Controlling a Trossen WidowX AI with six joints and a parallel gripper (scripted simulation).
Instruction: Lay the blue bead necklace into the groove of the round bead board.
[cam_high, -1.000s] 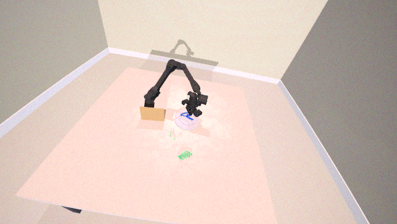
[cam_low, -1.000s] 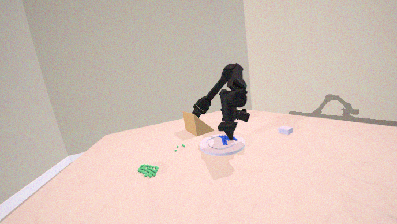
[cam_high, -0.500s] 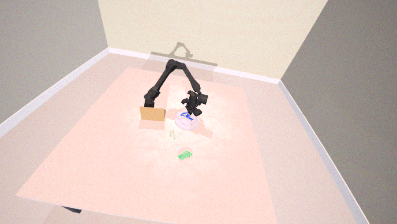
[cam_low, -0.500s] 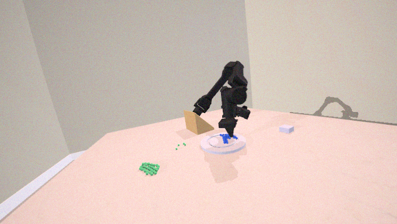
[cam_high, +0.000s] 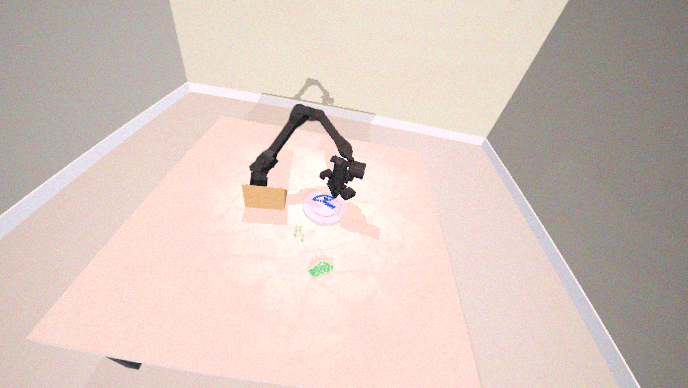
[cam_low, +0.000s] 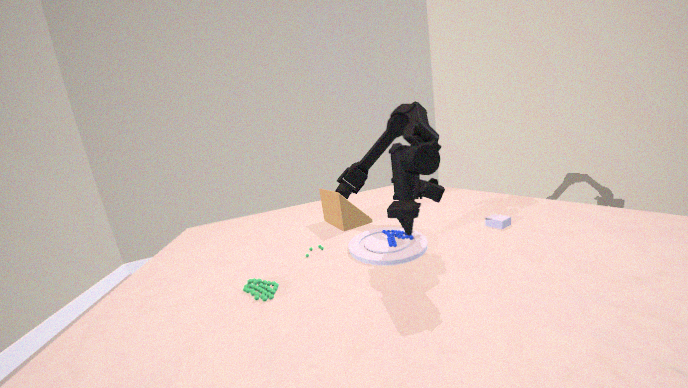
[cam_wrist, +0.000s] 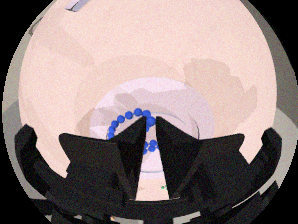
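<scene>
One blue bead necklace (cam_low: 395, 236), pinched by one hand (cam_low: 408, 231), on one bead board (cam_low: 367, 254).

Necklace (cam_low: 395, 236): on bead board (cam_low: 367, 256).
Wedge (cam_low: 341, 210): board's 10 o'clock, exterior view.
Bead pile (cam_low: 261, 289): 8 o'clock.
Small box (cam_low: 498, 221): 2 o'clock.
</scene>
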